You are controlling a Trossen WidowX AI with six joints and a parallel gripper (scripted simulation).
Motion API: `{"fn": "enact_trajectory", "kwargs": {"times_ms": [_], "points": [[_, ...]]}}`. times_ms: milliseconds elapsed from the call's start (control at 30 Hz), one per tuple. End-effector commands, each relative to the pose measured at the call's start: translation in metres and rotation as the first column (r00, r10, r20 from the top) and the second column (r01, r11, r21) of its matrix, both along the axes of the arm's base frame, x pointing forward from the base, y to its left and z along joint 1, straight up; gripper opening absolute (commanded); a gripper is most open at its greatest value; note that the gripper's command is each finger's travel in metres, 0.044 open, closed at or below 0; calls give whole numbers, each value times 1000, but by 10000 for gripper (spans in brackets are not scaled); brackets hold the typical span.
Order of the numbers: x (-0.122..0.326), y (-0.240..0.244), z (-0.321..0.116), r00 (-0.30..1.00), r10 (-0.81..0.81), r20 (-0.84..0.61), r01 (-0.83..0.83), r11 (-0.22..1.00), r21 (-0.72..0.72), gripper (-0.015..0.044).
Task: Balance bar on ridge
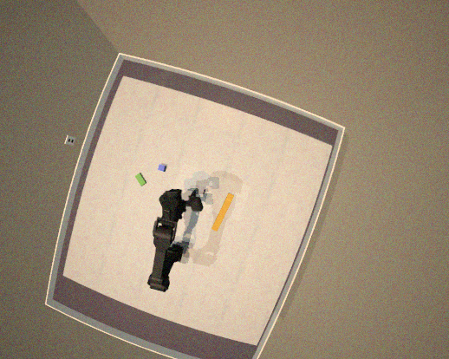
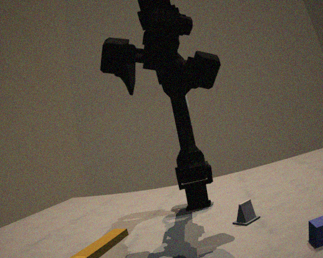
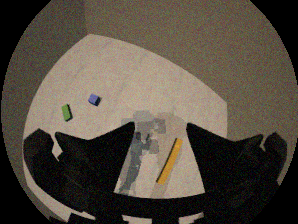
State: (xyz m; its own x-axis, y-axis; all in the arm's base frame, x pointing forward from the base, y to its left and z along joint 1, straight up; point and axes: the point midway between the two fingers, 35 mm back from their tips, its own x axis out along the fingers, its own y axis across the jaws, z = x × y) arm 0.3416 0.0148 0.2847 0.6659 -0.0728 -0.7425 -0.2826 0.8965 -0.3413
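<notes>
Pale tabletop (image 1: 254, 182) (image 2: 270, 187) (image 3: 100, 120) holds the ridge (image 2: 247, 212) and, apart from it, the bar (image 1: 223, 212) (image 2: 103, 243) (image 3: 170, 161); the gripper (image 3: 160, 125) has its 2 jaws apart, empty, and an off-centre grasp could later tip the bar off the ridge.

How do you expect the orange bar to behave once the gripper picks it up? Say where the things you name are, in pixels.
The orange bar (image 1: 223, 212) (image 2: 103, 242) (image 3: 170, 161) looks straight and flat-sided, so it should stay stiff and is unlikely to roll. Being long and narrow, it would probably tip if gripped near one end.
</notes>
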Motion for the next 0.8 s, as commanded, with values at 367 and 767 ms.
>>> {"fn": "enact_trajectory", "kwargs": {"times_ms": [367, 767], "points": [[-3, -72, -66, 953, -170, -249, 177, 984, 6, 315], [-24, -124, -110, 862, -281, -422, 321, 947, 26, 315]]}}
